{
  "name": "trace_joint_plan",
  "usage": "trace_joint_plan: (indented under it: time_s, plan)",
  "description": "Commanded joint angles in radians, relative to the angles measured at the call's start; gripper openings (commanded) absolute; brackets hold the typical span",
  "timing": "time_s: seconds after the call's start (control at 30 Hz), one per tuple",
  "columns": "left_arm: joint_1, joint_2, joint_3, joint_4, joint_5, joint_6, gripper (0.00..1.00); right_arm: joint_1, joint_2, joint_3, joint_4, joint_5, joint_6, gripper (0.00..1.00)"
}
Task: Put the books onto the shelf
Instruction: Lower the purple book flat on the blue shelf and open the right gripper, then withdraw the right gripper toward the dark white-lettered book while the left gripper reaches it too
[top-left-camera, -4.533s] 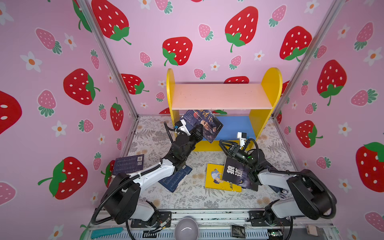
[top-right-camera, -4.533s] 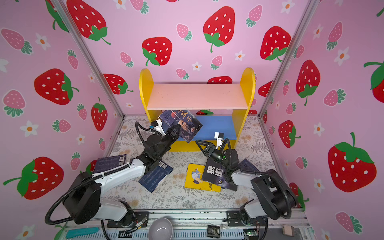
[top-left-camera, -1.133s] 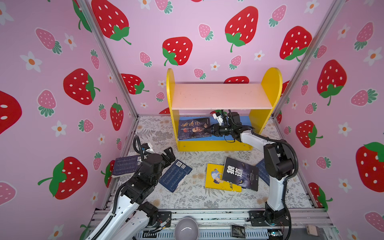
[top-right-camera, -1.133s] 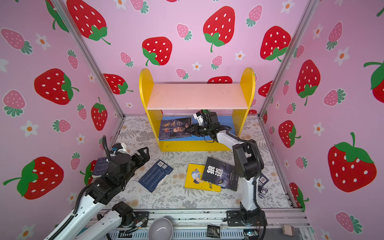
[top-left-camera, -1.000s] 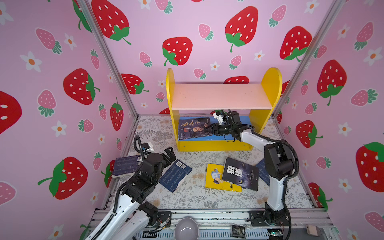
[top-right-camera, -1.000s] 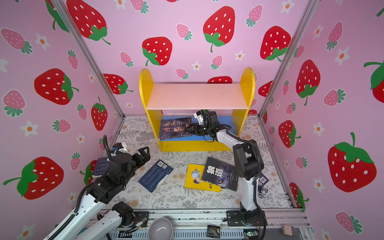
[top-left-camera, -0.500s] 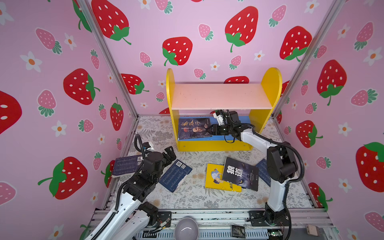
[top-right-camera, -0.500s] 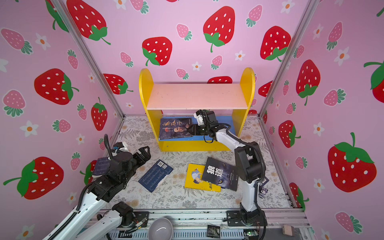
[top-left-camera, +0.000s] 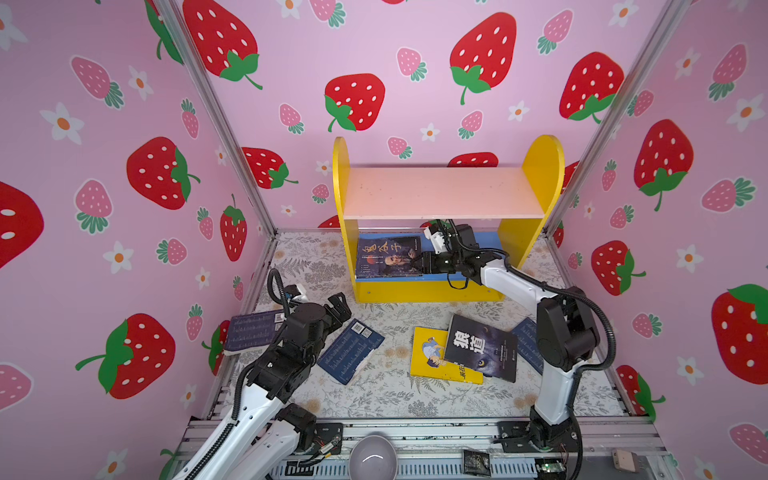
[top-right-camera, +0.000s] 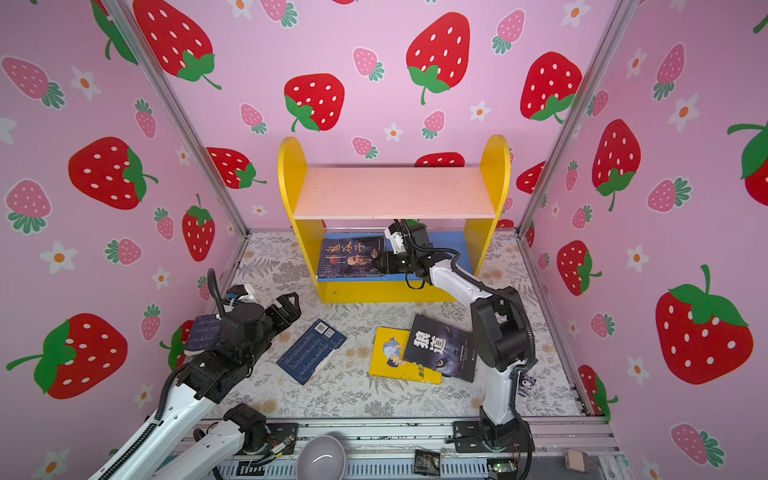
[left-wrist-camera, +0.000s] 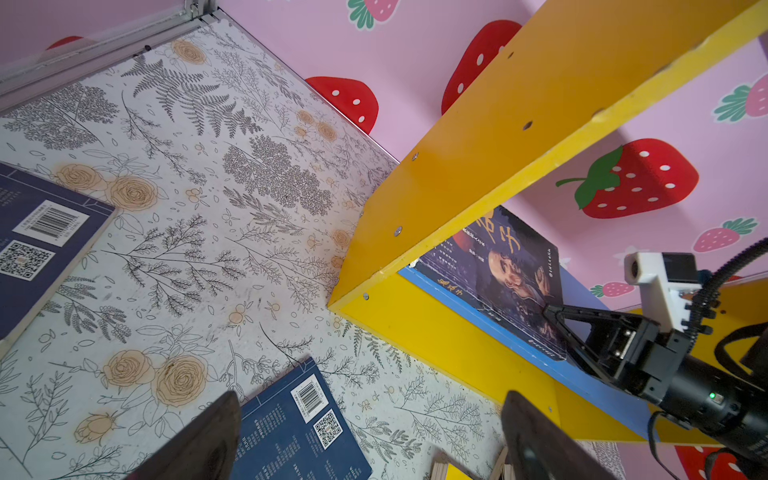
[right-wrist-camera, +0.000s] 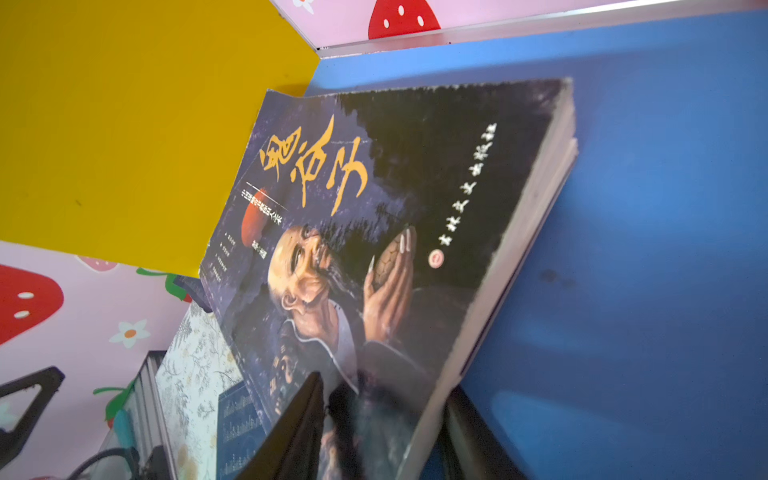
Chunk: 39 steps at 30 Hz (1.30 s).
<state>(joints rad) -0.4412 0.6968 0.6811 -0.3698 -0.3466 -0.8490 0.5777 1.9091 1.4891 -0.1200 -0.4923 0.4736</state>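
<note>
Right arm (top-left-camera: 511, 286) reaches into the lower bay of shelf (top-left-camera: 440, 193). Right jaws straddle the edge of dark portrait book (right-wrist-camera: 374, 249), one jaw over the cover, one under the pages; can't tell if clamped. The book sits tilted on blue lower board (right-wrist-camera: 623, 249), far corner at yellow side panel (right-wrist-camera: 124, 124). Left jaws wide, empty, above counter (top-left-camera: 374, 395) near navy book (top-left-camera: 351, 351). Also on the counter: second navy book (top-left-camera: 249, 332) by the wall, and yellow cartoon book (top-left-camera: 428, 353) with wolf-cover book (top-left-camera: 482, 347) overlapping it.
</note>
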Motion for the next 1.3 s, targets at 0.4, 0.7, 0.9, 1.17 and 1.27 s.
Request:
trace_joint_plan:
  time_s: [0.4,0.7,0.9,1.17,1.27]
  plan:
    - [0.028,0.0,-0.016,-0.004,0.011,-0.018,0.99,0.016,-0.104,-0.024,-0.076,0.145,-0.087,0.59]
    - [0.034,0.022,-0.002,-0.184,0.063,-0.01,0.99,0.033,-0.269,-0.18,-0.006,0.199,-0.109,0.61]
    - [0.036,0.024,-0.068,-0.274,0.176,-0.034,0.99,0.08,-0.501,-0.487,0.093,0.268,-0.044,0.6]
    - [-0.052,0.198,-0.153,0.13,0.558,0.009,0.99,0.078,-0.711,-0.68,-0.071,0.631,0.088,0.69]
    - [-0.172,0.321,-0.072,0.176,0.562,0.09,1.0,0.06,-0.76,-0.731,-0.143,0.719,0.171,0.74]
